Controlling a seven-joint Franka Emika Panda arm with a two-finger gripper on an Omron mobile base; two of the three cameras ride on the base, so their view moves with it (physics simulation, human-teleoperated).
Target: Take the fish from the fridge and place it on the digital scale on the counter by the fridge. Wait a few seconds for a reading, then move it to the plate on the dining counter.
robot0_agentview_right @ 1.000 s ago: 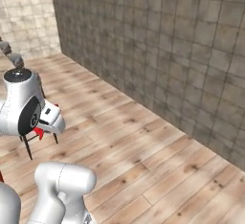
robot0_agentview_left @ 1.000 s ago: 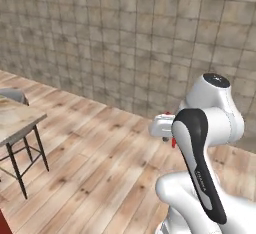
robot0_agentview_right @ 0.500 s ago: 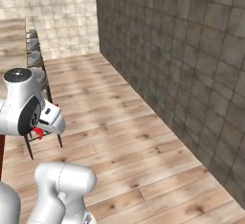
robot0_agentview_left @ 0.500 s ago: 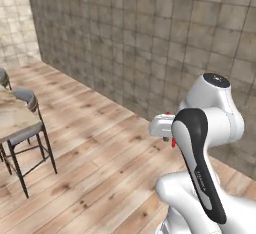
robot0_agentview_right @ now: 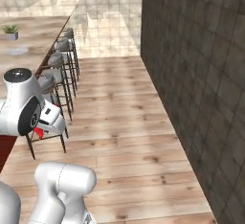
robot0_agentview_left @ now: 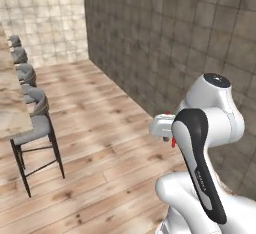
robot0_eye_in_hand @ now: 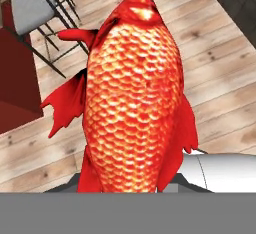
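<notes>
The red-orange scaly fish, glossy with darker red fins, carries no readable writing; the gripper is clamped on its tail end above the wooden plank floor.

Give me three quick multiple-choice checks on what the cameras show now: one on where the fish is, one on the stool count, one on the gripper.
1. Where is the fish?
A. On the wooden floor
B. In the gripper, above the floor
C. On a stool seat

2. How many stools can be counted along the dining counter in the right base view?
A. One
B. Two
C. At least four

3. What state is the gripper in?
A. Shut on the fish
B. Wide open with nothing in it
C. Shut on a stool leg

Answers:
1. B: the hand view has the red-orange fish rising from the fingers with floor planks far behind it.
2. C: a row of grey seats recedes beside the slab.
3. A: the fish sits right at the fingers, and a red bit shows at the hand in both base views.
</notes>
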